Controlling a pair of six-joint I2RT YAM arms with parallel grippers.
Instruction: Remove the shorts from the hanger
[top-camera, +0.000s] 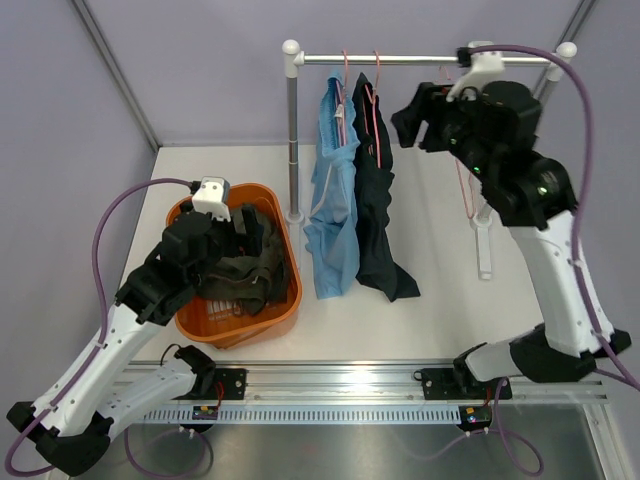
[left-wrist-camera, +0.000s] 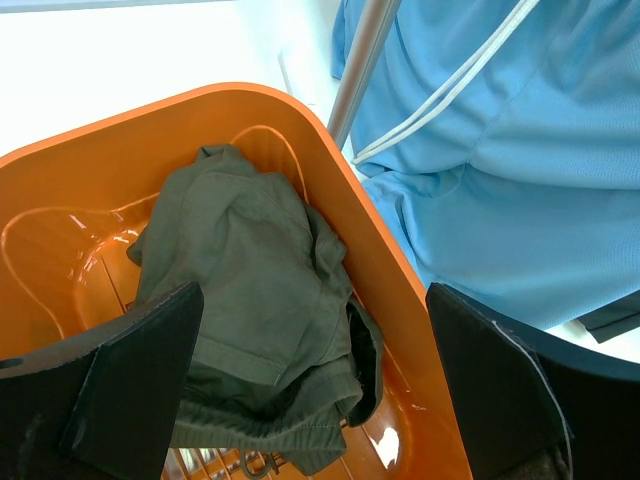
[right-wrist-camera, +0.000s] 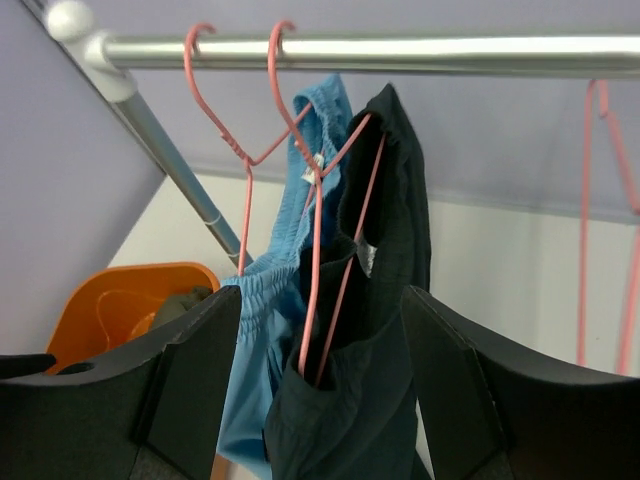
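So the right gripper (right-wrist-camera: 320, 352) is open, dark navy cloth shorts (right-wrist-camera: 392, 205) hanging right before it; left gripper (left-wrist-camera: 318, 392) open above crumpled olive-green cloth shorts (left-wrist-camera: 250, 265).

Room lies between navy shorts (top-camera: 378, 190) and bare pink hanger (right-wrist-camera: 588, 220); the rack post (top-camera: 293, 140) flanks the blue shorts (top-camera: 332, 200).

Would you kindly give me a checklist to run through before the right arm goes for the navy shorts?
1. Right gripper open, nothing held: ok.
2. Navy shorts framed between its fingers in the wrist view: ok.
3. Their pink hanger hooked on the rail: ok.
4. Light blue shorts clear of the grasp: cannot tell; they hang right beside.
5. Left gripper open and empty over the orange basket: ok.
6. Olive shorts lying in the basket: ok.
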